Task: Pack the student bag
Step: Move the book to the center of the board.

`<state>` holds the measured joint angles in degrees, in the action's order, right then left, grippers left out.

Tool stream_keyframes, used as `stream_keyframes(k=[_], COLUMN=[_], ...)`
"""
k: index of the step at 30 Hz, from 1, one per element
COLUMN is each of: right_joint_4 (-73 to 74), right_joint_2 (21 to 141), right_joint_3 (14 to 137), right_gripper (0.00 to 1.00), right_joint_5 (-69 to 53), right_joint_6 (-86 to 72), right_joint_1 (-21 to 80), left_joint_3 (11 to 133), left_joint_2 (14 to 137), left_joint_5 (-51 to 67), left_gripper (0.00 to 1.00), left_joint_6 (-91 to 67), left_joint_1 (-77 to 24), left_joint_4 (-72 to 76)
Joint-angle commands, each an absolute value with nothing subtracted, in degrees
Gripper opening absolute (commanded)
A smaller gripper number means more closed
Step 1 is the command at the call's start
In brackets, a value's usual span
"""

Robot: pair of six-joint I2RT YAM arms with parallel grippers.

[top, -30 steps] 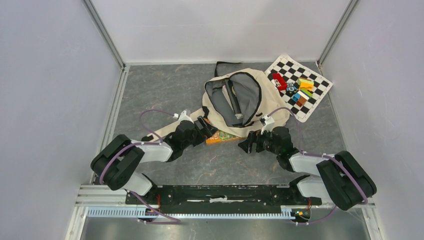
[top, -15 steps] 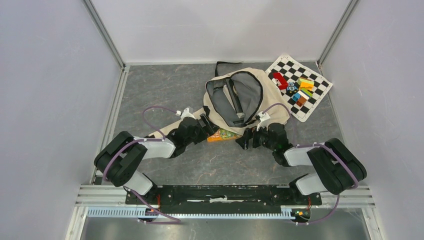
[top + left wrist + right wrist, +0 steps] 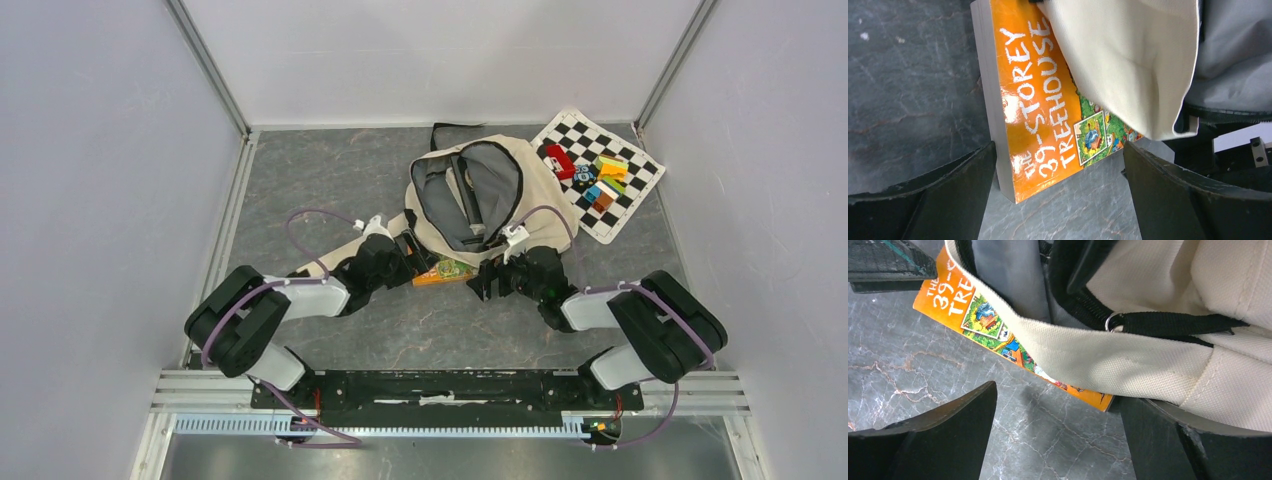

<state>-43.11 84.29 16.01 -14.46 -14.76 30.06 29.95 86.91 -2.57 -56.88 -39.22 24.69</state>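
Sitting in the middle of the grey marbled table [image 3: 330,180] is the student bag [image 3: 540,190], a big cream canvas backpack, lying flat with its mouth gaping wide towards the overhead camera. You can see right down into the grey lining, and a black zip edge runs all the way round the opening. A black strap end [image 3: 450,128] pokes out at the far side. Over in the right wrist view the weave of the canvas is plain, with a broad cream band [image 3: 1108,360] and a black webbing strap on a small metal ring [image 3: 1113,322].

Tucked under the bag's near edge is a glossy orange paperback book [image 3: 443,272], titled "The 39-Storey Treehouse", flat on the table. Canvas drapes over the far part of its cover, and only the near end shows.

The left gripper [image 3: 415,255] is low at the book's left end, fingers spread wide, gripping nothing; from its wrist camera the book's corner lies between them. The right gripper [image 3: 483,285] comes in from the other side, its fingers also splayed wide and empty, with the book's right corner and the cream band between them.

Beyond the bag on the right, a black-and-white chequered mat [image 3: 630,215] carries a cluster of small coloured blocks [image 3: 600,180].
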Motion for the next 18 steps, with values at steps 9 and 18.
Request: stream_keyframes(k=[9, 18], right_joint_4=[-37.98, -26.01], right_joint_2=[77.41, 66.26], right_joint_3=[12.91, 11.19], right_gripper=[0.92, 0.93], right_joint_5=[-20.64, -16.01], right_joint_6=[-15.33, -16.22], right_joint_1=[42.38, 46.56], left_joint_3=[23.28, 21.07], left_joint_2=[69.55, 50.62], left_joint_5=[9.02, 15.09], left_gripper=[1.0, 1.0], left_joint_6=[-55.56, -52.08], left_joint_1=[-46.19, -47.56], left_joint_4=[13.18, -5.71])
